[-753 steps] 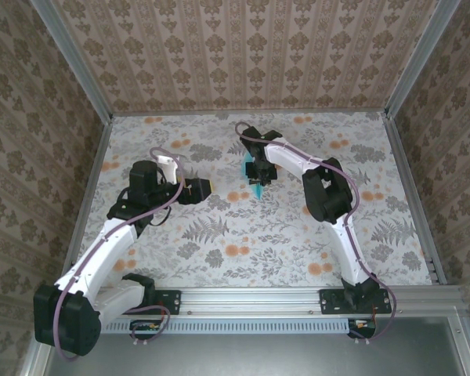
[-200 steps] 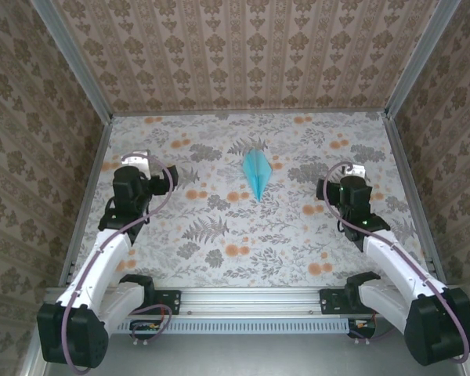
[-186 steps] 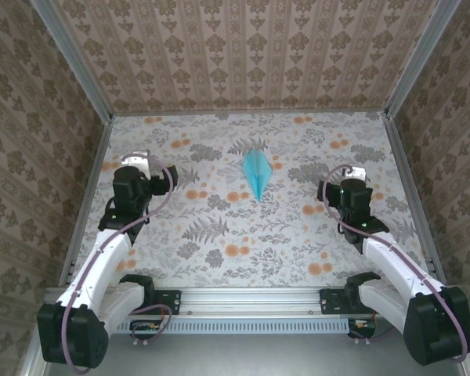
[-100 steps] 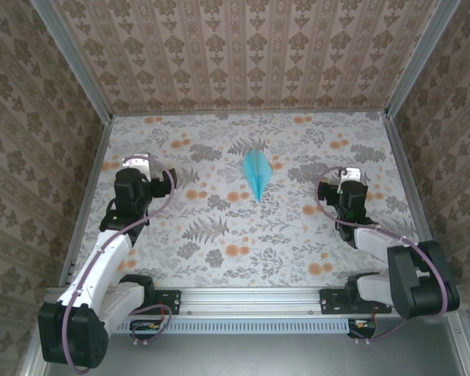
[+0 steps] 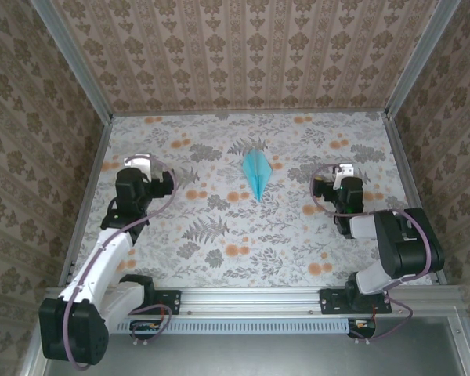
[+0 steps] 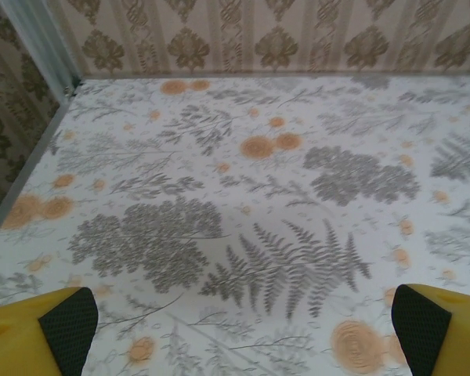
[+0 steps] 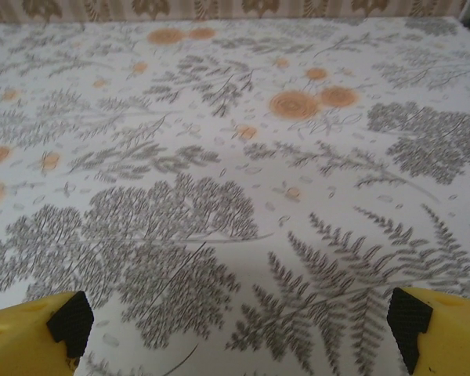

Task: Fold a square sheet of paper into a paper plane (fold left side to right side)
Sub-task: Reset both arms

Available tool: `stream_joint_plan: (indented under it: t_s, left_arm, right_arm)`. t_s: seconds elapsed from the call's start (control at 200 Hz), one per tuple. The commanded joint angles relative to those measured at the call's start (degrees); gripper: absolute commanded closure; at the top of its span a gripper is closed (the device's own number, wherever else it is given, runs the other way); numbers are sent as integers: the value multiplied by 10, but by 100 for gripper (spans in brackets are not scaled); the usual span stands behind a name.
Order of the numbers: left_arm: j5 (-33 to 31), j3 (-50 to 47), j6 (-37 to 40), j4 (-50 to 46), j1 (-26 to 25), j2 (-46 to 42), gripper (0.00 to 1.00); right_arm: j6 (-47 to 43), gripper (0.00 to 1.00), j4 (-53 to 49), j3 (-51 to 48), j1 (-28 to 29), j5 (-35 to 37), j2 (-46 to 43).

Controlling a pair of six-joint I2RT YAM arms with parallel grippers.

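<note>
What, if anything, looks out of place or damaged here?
Nothing stands out. The paper plane lies flat on the table, pointing toward the arms; the left pincer and right pincer stand open, away from it.

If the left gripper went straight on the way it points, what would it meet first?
The open left gripper would likely reach the floral tabletop first, else the back wall; tilt unclear. The paper plane lies aside.

- A slim light-blue folded paper plane [image 5: 256, 173], dart-shaped with a centre crease, lies flat on the table's middle, point toward the near edge.
</note>
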Motion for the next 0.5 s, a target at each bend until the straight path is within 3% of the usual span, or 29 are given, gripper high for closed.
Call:
stream_joint_plan:
  t_s: [0.0, 0.27, 0.495]
  left_arm:
    - [-48, -24, 46, 28, 4, 22, 0]
    - [-67, -60, 93, 128, 3, 117, 0]
    - [-5, -107, 129, 294, 21, 183, 0]
  right_arm:
    - [7, 0, 17, 14, -4, -22, 1]
    - [6, 0, 17, 14, -3, -20, 0]
    - [5, 0, 17, 14, -2, -19, 0]
